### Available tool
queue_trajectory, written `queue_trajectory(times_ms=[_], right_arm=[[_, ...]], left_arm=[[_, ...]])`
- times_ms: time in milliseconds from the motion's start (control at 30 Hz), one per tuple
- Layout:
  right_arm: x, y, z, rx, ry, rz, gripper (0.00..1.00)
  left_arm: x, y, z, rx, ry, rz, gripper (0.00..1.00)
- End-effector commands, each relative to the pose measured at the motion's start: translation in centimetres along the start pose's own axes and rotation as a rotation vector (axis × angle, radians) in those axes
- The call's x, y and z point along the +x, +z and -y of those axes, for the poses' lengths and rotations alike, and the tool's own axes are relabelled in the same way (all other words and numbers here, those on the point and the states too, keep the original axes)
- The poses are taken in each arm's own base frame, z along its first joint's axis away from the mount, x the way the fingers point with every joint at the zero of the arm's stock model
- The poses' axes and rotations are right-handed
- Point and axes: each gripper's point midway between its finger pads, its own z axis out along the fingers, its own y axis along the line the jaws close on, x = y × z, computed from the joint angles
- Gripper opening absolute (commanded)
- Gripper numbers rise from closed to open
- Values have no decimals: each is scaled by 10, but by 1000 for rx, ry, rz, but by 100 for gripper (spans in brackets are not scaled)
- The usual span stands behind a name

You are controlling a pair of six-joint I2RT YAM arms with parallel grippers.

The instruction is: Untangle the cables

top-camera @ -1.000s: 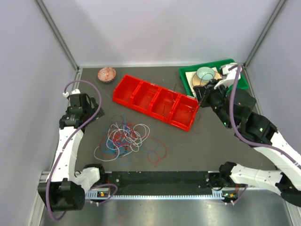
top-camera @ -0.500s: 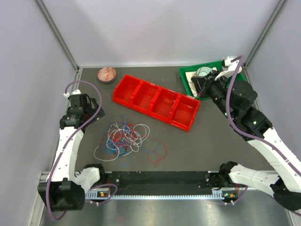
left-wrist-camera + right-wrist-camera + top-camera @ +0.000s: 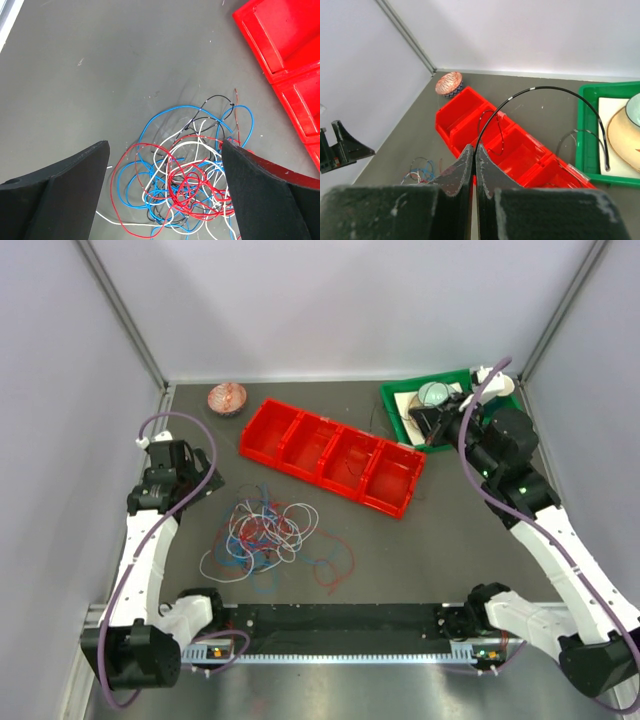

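Our left gripper [image 3: 165, 150] hangs wide open over the tangled cables [image 3: 187, 182]; our right gripper [image 3: 474, 152] is clenched on a black cable [image 3: 547, 89] above the red tray [image 3: 462, 117]

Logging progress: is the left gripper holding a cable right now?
No, the left gripper hovers wide open above the tangled cables, gripping none of them.

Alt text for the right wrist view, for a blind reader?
The right fingers, shut, pinch a thin black cable that arcs up and over toward a green tray on the right. Below lies a red compartment tray, with tangled coloured cables at lower left.
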Motion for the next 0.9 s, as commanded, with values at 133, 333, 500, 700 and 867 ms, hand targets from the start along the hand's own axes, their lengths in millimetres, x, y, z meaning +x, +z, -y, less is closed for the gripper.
queue_trajectory(times_ms=[133, 333, 500, 700, 867], right_arm=[[-47, -11, -19, -114, 14, 108, 0], [-81, -19, -41, -179, 1, 160, 0], [-93, -18, -54, -235, 23, 180, 0], [-84, -2, -60, -306, 71, 176, 0], [-52, 10, -46, -327, 101, 137, 0]], left_arm=[[-5, -2, 0, 5, -10, 32, 99], [-13, -1, 0, -11, 9, 43, 99], [-15, 0, 1, -12, 0, 46, 99], [-4, 5, 1, -5, -1, 6, 99], [-1, 5, 3, 8, -2, -3, 99]])
